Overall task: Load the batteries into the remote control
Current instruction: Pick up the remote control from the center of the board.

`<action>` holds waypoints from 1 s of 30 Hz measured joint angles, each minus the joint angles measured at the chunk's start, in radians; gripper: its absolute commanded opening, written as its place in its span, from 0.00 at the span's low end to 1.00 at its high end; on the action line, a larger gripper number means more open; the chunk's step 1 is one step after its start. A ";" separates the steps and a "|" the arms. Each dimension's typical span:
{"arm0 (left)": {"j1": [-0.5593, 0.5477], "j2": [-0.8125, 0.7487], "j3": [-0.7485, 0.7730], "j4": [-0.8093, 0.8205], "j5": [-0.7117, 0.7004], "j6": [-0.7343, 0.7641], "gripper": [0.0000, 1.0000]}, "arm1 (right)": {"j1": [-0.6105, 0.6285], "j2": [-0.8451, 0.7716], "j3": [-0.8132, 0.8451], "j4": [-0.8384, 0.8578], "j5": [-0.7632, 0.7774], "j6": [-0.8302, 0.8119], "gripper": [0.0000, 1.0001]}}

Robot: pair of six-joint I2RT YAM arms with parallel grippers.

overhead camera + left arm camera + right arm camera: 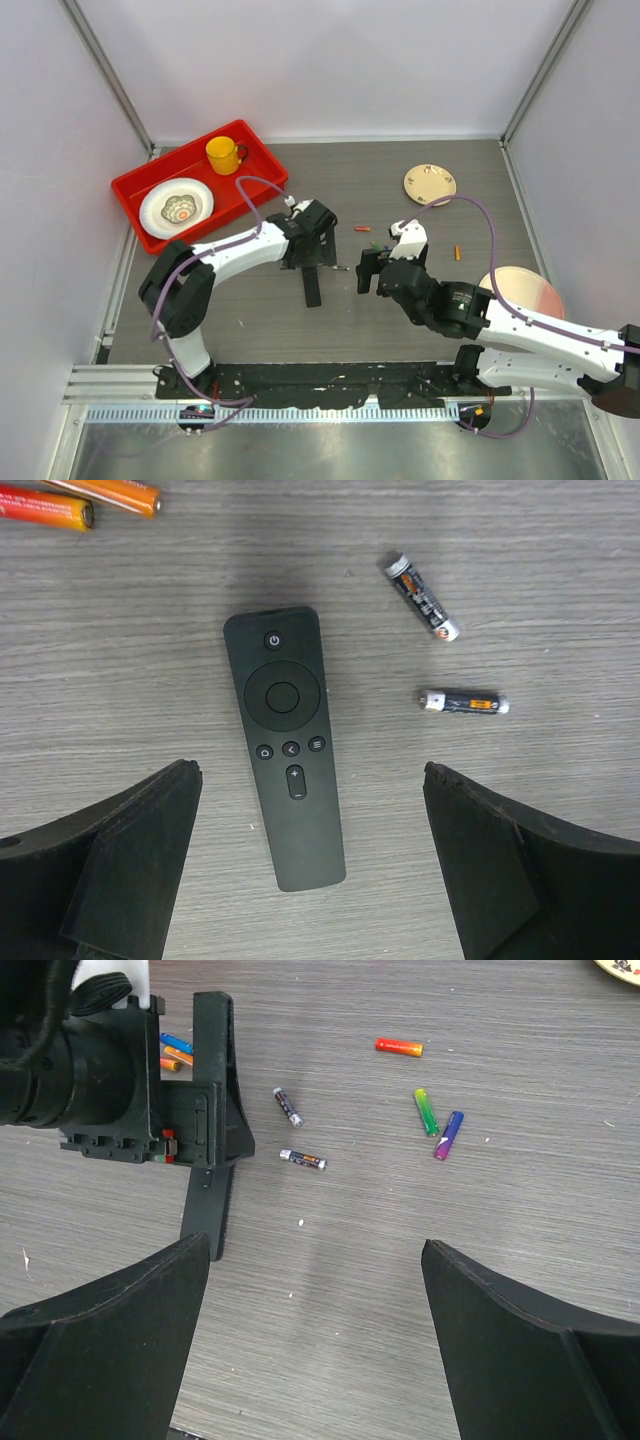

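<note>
The black remote control [285, 750] lies flat on the table with its buttons up; it also shows in the top view [312, 288]. My left gripper [310, 780] is open and empty above it, one finger on each side, apart from it. Two dark silver batteries [422, 595] [464, 702] lie to the remote's right, and two orange ones [110, 492] at the upper left. My right gripper [315, 1260] is open and empty over bare table. Beyond it lie an orange-red battery [399, 1047], a green one [426, 1112] and a purple-blue one [449, 1134].
A red tray [130, 190] at the back left holds a yellow mug [224, 154] and a white plate [176, 207]. A small beige plate [429, 183] sits at the back right. A pink plate [520, 292] lies by the right arm. One orange battery [458, 252] lies apart.
</note>
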 measured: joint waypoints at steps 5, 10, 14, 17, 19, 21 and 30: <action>0.000 0.037 0.018 -0.046 0.005 0.007 0.92 | 0.000 0.001 -0.006 0.000 -0.007 -0.002 0.92; 0.000 0.074 0.048 -0.068 0.004 0.007 0.79 | 0.000 0.001 -0.017 -0.001 -0.010 -0.002 0.91; 0.002 0.108 0.056 -0.067 0.005 0.010 0.66 | 0.000 -0.011 -0.030 -0.001 -0.014 -0.001 0.91; 0.008 0.127 0.056 -0.066 0.007 0.014 0.66 | 0.000 -0.019 -0.033 0.000 -0.016 -0.002 0.91; 0.016 0.138 0.056 -0.064 0.010 0.013 0.66 | 0.000 -0.019 -0.033 0.000 -0.017 -0.002 0.91; 0.025 0.148 0.056 -0.063 0.010 0.011 0.66 | 0.000 -0.019 -0.033 0.000 -0.018 -0.002 0.91; 0.037 0.171 0.074 -0.068 0.002 -0.005 0.59 | 0.000 -0.018 -0.034 0.000 -0.019 -0.001 0.91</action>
